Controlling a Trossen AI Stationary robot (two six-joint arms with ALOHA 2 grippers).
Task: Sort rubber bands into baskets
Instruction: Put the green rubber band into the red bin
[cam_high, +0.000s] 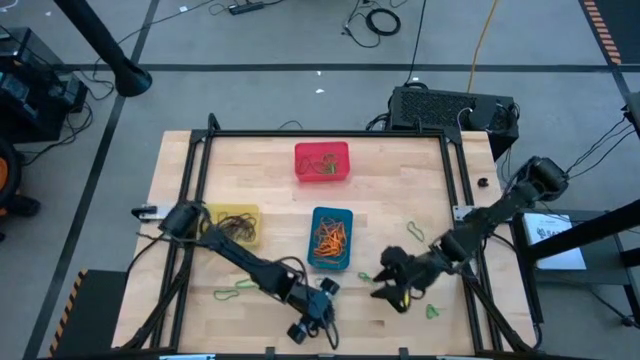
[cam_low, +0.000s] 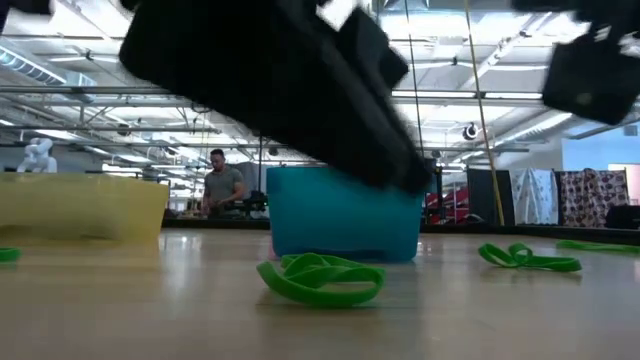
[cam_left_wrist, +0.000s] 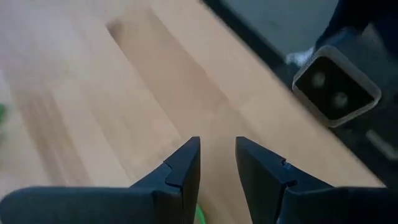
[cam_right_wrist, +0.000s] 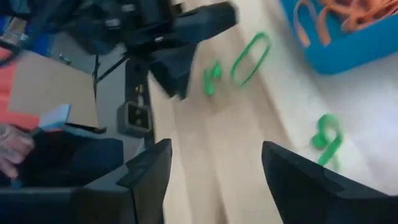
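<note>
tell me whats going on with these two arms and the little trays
Two robot arms are sorting rubber bands into three baskets on a wooden table. The blue basket holds orange bands, the red basket a few green and orange ones, the yellow basket dark ones. Several green bands lie loose on the table. The left gripper is near the front edge, its fingers slightly apart with a bit of green showing between them. The right gripper hovers open over the table's right side.

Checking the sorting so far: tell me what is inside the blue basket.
The blue basket holds a tangle of orange rubber bands, seen from above. Whether other colours lie beneath them is hidden. From table height its wall covers the contents completely.
</note>
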